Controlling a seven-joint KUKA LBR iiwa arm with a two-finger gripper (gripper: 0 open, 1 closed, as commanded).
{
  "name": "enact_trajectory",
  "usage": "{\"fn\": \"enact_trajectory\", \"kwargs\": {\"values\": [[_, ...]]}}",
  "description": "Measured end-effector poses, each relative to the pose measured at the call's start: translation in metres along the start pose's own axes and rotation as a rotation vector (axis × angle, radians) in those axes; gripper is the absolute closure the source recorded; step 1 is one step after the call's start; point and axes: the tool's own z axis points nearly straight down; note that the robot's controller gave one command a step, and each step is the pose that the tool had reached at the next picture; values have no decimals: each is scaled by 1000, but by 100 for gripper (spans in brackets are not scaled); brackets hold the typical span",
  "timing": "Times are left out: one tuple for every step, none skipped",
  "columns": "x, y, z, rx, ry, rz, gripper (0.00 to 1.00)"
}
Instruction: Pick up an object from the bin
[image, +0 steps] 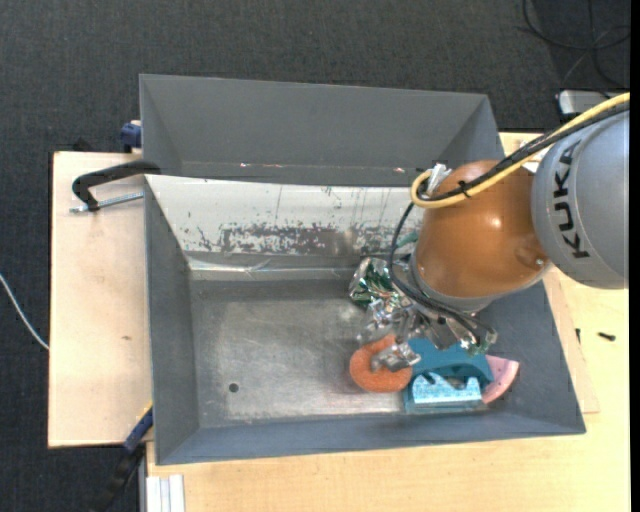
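Toward the near right corner of the bin (250, 350), we saw the gripper (395, 345) low over the floor, its metal parts hanging beneath the rounded orange cover (475, 235) on the wrist of the arm (590, 215), which reached in from the right. Whether the gripper stood open or closed we could not tell, since the metal blurred together under the cover, and we saw nothing clearly held in it.

Directly below the gripper lay a flat orange-red disc (372, 378), with the gripper's tip over the disc's upper right edge. We could not say whether the two touched. Just beside the disc, on its right, sat a teal block (445, 385) with a paler ridged front face. A pink piece (503, 373) showed from behind the block's right end, against the bin's right slope. Farther back, near the foot of the rear wall, we made out a crumpled green and white thing (370, 283), partly hidden by the cover.
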Motion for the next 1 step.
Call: {"fn": "enact_trajectory", "kwargs": {"values": [[2,-19,-176,4,-6,33,100]]}}
